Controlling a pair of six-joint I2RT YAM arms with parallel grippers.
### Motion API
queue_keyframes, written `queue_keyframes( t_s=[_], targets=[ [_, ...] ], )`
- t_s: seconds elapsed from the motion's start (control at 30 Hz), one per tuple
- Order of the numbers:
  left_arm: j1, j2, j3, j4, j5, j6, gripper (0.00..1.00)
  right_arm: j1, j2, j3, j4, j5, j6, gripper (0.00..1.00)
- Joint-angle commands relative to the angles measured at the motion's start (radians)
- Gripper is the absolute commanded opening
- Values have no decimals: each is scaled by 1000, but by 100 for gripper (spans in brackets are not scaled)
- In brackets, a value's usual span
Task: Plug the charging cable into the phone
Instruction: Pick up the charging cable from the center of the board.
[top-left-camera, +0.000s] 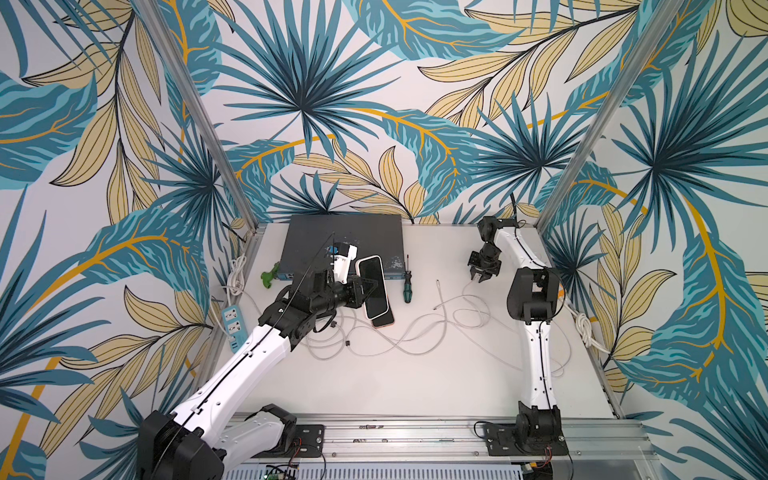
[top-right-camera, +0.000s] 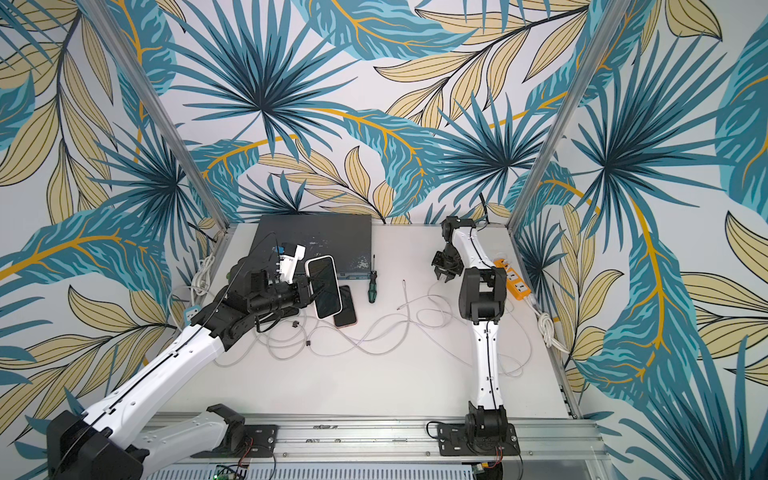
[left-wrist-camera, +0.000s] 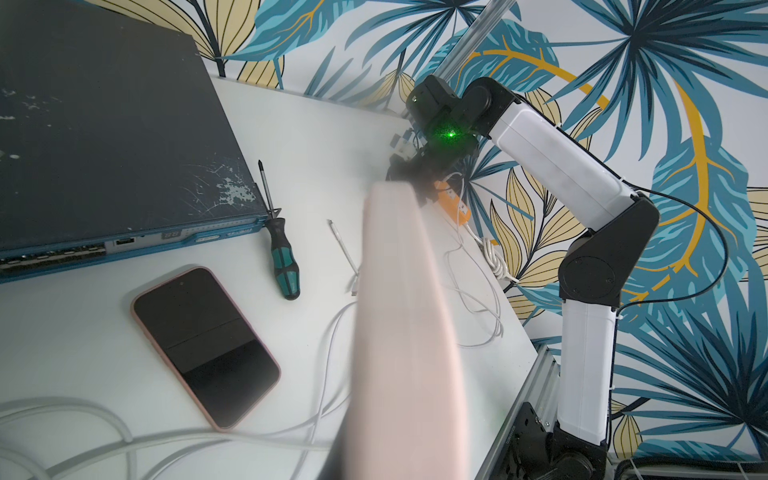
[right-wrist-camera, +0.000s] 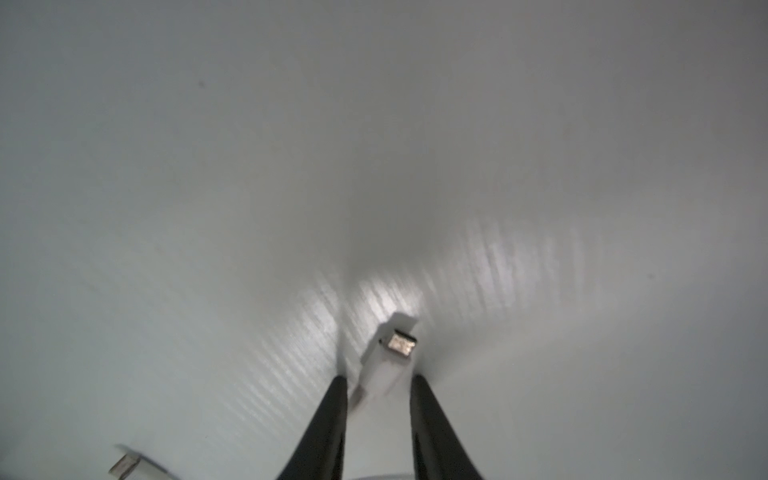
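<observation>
A: Left gripper (top-left-camera: 366, 291)?
B: Clamped on the long edge of the black-screened phone in a pale case (top-left-camera: 376, 301), held clear above the white tabletop (top-left-camera: 415, 382), screen facing up. A pink-edged phone (top-left-camera: 384, 321) lies flat beneath it.
A: Right gripper (top-left-camera: 482, 277)?
B: Low over the table's far right side. Jaws part open, straddling the silver-tipped plug end of the white charging cable (right-wrist-camera: 384, 368); a gap shows beside the plug. Plug and held phone well apart.
</observation>
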Motion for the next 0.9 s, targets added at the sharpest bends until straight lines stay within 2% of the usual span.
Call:
queue_keyframes(
  t_s=[0.0, 0.3, 0.7, 0.77, 0.87],
  targets=[
    [0, 1, 19, 51, 27, 11, 0, -12, 74, 10, -2, 23, -21, 31],
    [0, 1, 15, 40, 29, 16, 0, -13, 102, 46, -23, 1, -27, 27],
    [-1, 1, -5, 52, 15, 14, 0, -10, 108, 56, -33, 1, -9, 27],
    [-1, 3, -3, 51, 18, 14, 0, -11, 115, 61, -36, 3, -4, 25],
    [-1, 4, 2, 46, 18, 17, 0, -11, 122, 74, -36, -7, 6, 16]
  ],
)
